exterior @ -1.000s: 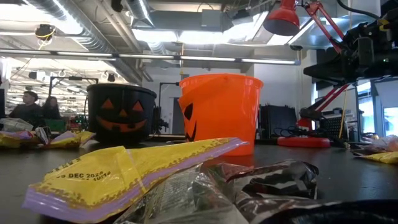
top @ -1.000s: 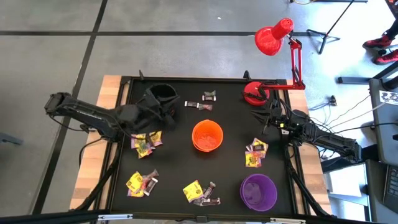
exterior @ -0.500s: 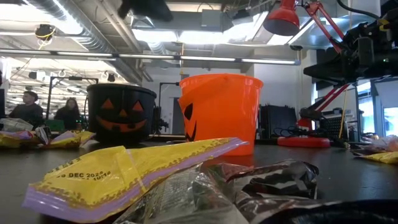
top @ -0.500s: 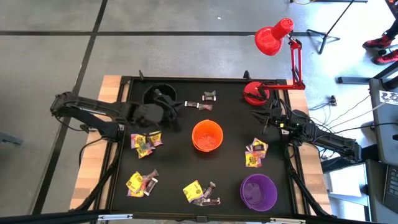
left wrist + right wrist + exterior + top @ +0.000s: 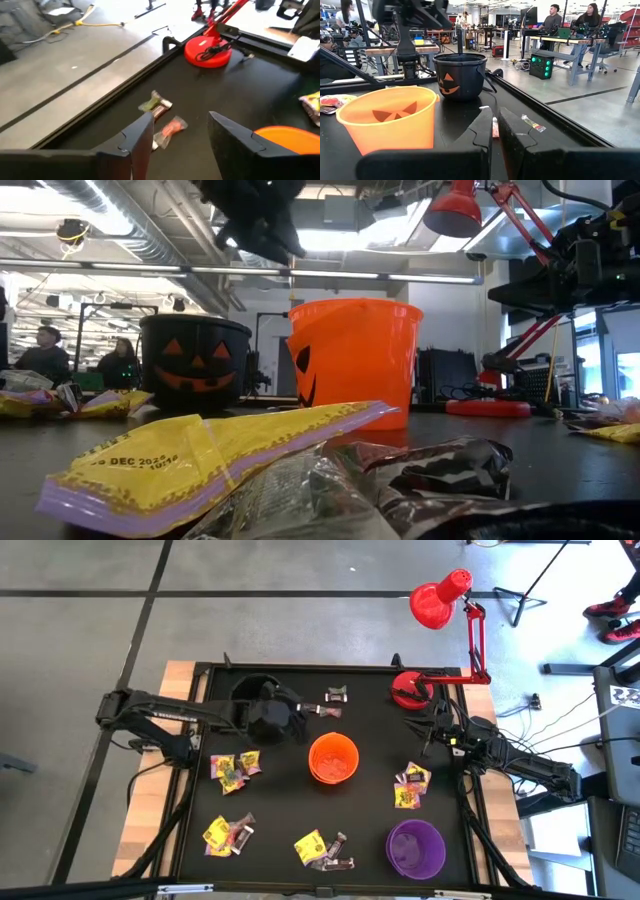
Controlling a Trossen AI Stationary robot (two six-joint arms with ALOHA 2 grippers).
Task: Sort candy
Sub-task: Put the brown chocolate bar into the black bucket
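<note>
Candy lies in small heaps on the black table: yellow and dark pieces at the left (image 5: 235,768), near left (image 5: 228,833), near middle (image 5: 323,850) and right (image 5: 410,787). Four loose pieces lie at the far side (image 5: 335,700). My left gripper (image 5: 295,725) hovers open between the black cup (image 5: 252,688) and the orange cup (image 5: 333,758), with nothing between its fingers. In its wrist view the gripper (image 5: 180,137) points at a brown sweet, a green one (image 5: 159,105) and a reddish one (image 5: 172,127). My right gripper (image 5: 435,732) waits shut at the table's right edge.
A purple cup (image 5: 415,847) stands at the near right. A red desk lamp has its base (image 5: 410,690) at the far right corner. The table has a raised black rim (image 5: 125,85). People stand at benches in the room beyond.
My left gripper has moved from above the black cup toward the table's right, toward the orange cup and the far loose sweets, and has sunk a little, coming into the top of the low view. The black cup's mouth is now largely covered by the arm.
</note>
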